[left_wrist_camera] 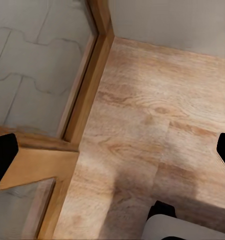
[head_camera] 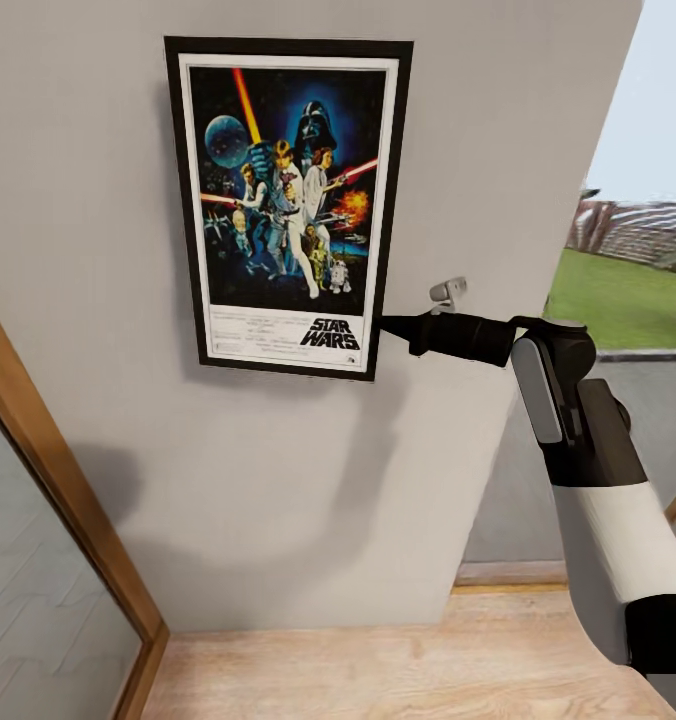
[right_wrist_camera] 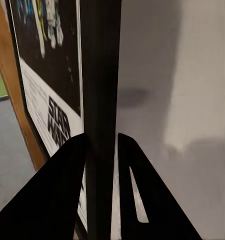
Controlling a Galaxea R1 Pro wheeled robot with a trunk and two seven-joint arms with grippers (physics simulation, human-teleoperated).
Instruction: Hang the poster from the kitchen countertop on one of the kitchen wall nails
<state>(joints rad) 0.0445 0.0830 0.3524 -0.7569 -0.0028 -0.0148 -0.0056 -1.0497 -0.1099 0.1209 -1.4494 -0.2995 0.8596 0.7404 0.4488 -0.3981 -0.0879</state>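
Observation:
The poster (head_camera: 288,205), a black-framed Star Wars print, stands upright a little way off the pale grey wall (head_camera: 278,480). My right gripper (head_camera: 385,326) reaches in from the right and is shut on the lower right edge of the frame. In the right wrist view the two black fingers (right_wrist_camera: 67,165) straddle the frame's dark edge (right_wrist_camera: 100,75), with the "STAR WARS" lettering (right_wrist_camera: 57,120) on one side and the wall on the other. My left gripper (left_wrist_camera: 112,157) hangs open over the wood floor, holding nothing. The wall nail is hidden and the countertop is out of view.
A wood-framed glass door (head_camera: 48,470) slants along the left, its frame (left_wrist_camera: 87,85) meeting the plank floor (head_camera: 398,670). The wall ends at a corner on the right, with a lawn (head_camera: 628,300) outside beyond it. A white and black robot part (left_wrist_camera: 177,225) sits low in the left wrist view.

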